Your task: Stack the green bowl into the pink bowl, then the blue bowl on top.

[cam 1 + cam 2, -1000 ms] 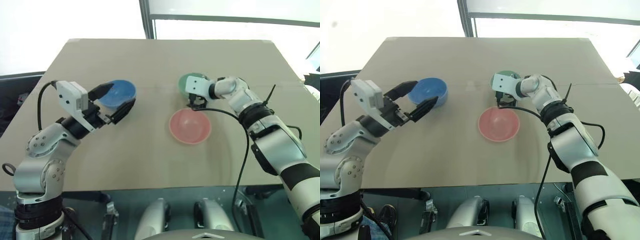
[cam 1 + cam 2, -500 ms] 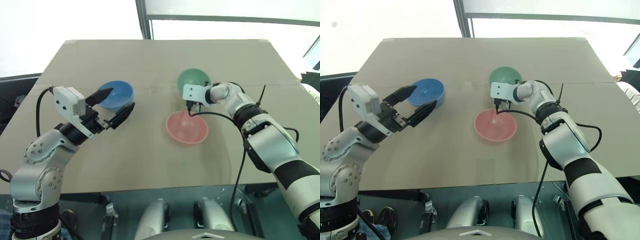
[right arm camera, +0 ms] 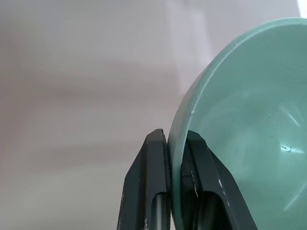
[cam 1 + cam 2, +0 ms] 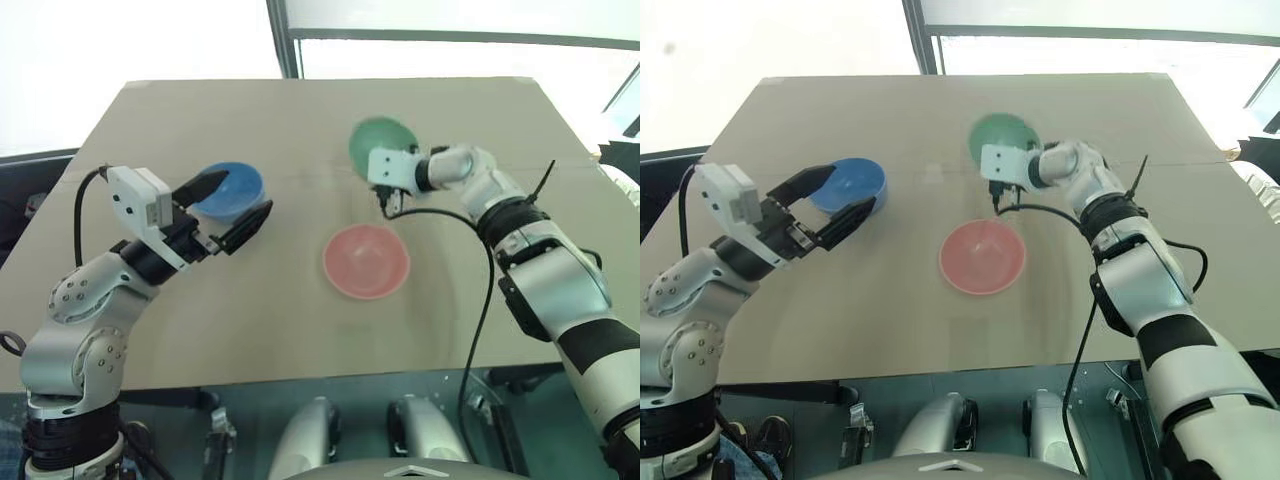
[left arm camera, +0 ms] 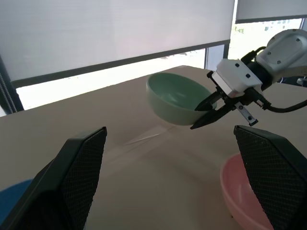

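Mint-green plastic is up off the counter: the green bowl hangs tilted in the air, pinched at its rim by the right gripper. In the right wrist view the two black fingers sit clenched on the bowl's wall, one outside and one inside the rim. From the left wrist view there is a clear gap between the bowl's underside and the tan counter surface beneath it.

Nearer the robot than the lifted bowl, the pink bowl sits upright on the counter, with nothing inside it. The green bowl is near it but not over it, apart from it toward the far edge.

Over on the robot's left, the blue bowl rests on the counter, well apart from the pink one. The left gripper hovers just in front of it with its fingers spread wide and grasping nothing; one fingertip overlaps the bowl's rim in the head views, though whether it touches cannot be told.
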Available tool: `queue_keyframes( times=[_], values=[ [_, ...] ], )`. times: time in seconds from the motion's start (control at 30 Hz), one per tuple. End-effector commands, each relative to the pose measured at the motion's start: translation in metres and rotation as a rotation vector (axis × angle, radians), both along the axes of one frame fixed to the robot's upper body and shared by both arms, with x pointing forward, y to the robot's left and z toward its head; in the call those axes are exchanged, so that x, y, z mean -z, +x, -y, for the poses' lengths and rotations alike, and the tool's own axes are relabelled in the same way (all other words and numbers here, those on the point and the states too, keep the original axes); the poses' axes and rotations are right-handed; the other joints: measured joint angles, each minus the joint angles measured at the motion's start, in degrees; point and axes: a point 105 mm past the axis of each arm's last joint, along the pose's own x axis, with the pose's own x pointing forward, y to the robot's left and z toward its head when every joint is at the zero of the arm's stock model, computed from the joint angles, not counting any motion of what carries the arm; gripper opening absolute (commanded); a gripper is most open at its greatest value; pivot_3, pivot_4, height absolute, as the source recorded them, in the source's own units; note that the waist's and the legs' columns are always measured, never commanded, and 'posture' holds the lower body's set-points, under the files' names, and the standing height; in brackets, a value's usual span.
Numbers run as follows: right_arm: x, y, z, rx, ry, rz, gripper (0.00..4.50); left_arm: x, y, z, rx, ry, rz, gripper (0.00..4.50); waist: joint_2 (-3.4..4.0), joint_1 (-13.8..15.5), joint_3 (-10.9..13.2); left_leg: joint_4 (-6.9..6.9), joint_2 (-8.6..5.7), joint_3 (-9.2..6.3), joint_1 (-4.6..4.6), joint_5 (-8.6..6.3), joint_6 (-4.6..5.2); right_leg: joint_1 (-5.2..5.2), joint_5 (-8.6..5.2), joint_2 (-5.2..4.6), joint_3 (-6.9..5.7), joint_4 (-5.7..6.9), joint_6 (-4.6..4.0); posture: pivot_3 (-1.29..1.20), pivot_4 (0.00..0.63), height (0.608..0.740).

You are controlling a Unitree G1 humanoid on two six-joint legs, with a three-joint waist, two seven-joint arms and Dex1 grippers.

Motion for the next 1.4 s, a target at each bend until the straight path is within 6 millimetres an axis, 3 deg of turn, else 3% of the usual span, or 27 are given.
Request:
queue_keyframes(
  times=[0.03, 0.23, 0.43, 0.6, 0.73, 0.77, 0.83, 1.13, 1.4],
  values=[
    [-0.031, -0.039, -0.012, -0.145, 0.046, 0.026, 0.06, -0.005, 0.002, 0.008, 0.071, 0.005, 0.009, 4.50, -0.02, 0.3, 0.0, -0.01, 0.00, -0.02, 0.00, -0.01, 0.01, 0.01, 0.00, 0.00, -0.01, 0.00, 0.00, 0.00, 0.150, 0.740],
    [-0.026, -0.096, -0.013, -0.206, 0.045, -0.048, 0.06, -0.003, 0.013, 0.020, 0.182, 0.028, -0.015, 4.50, -0.02, 1.2, 0.0, -0.04, 0.00, -0.04, -0.04, -0.02, 0.03, 0.00, 0.00, -0.06, -0.02, -0.04, 0.00, 0.00, 0.150, 0.740],
    [-0.003, -0.123, -0.013, -0.185, 0.028, -0.121, 0.06, -0.001, 0.025, 0.029, 0.262, 0.053, -0.029, 4.50, -0.09, 1.5, -0.1, 0.00, -0.01, -0.04, 0.00, -0.02, 0.03, 0.01, 0.00, -0.09, -0.03, -0.02, -0.01, 0.00, 0.150, 0.740],
    [0.010, -0.138, -0.009, -0.167, 0.005, -0.187, 1.75, -0.002, 0.031, 0.038, 0.318, 0.055, -0.028, 4.50, -0.09, 1.5, -0.1, 0.02, -0.02, -0.03, -0.05, -0.02, 0.05, 0.00, 0.00, -0.10, -0.03, -0.02, -0.01, 0.00, 0.150, 0.740],
    [0.018, -0.146, -0.001, -0.156, -0.029, -0.222, 3.43, -0.001, 0.034, 0.039, 0.335, 0.063, -0.031, 4.50, -0.10, 1.5, -0.1, 0.04, -0.02, -0.04, -0.06, -0.02, 0.06, 0.01, 0.00, -0.10, -0.03, -0.04, -0.01, 0.00, 0.150, 0.740],
    [0.019, -0.148, 0.000, -0.154, -0.033, -0.230, 4.06, -0.001, 0.034, 0.039, 0.338, 0.065, -0.031, 4.50, -0.10, 1.5, -0.1, 0.05, -0.02, -0.04, -0.05, -0.02, 0.06, 0.01, 0.00, -0.10, -0.04, -0.04, -0.01, 0.00, 0.150, 0.740],
    [0.019, -0.150, 0.001, -0.148, -0.032, -0.237, 4.43, -0.002, 0.035, 0.039, 0.341, 0.066, -0.031, 4.50, -0.10, 1.4, -0.1, 0.07, -0.01, -0.04, -0.05, -0.02, 0.06, 0.01, 0.00, -0.10, -0.04, -0.03, -0.01, 0.00, 0.150, 0.740],
    [-0.004, -0.131, 0.013, -0.015, 0.112, -0.211, 4.43, -0.004, 0.036, 0.037, 0.326, 0.082, -0.019, 4.50, -0.12, 1.5, -0.1, 0.10, 0.00, -0.04, -0.06, -0.02, 0.07, 0.02, 0.00, -0.10, -0.04, -0.02, 0.00, 0.00, 0.150, 0.740],
    [-0.040, -0.124, 0.048, 0.060, 0.518, -0.337, 4.43, -0.004, 0.045, 0.018, 0.142, 0.115, 0.009, 4.50, -0.13, 1.6, -0.1, 0.09, 0.00, -0.05, -0.06, -0.03, 0.08, 0.04, 0.00, -0.10, -0.04, -0.03, 0.00, 0.00, 0.150, 0.740]
  ],
)
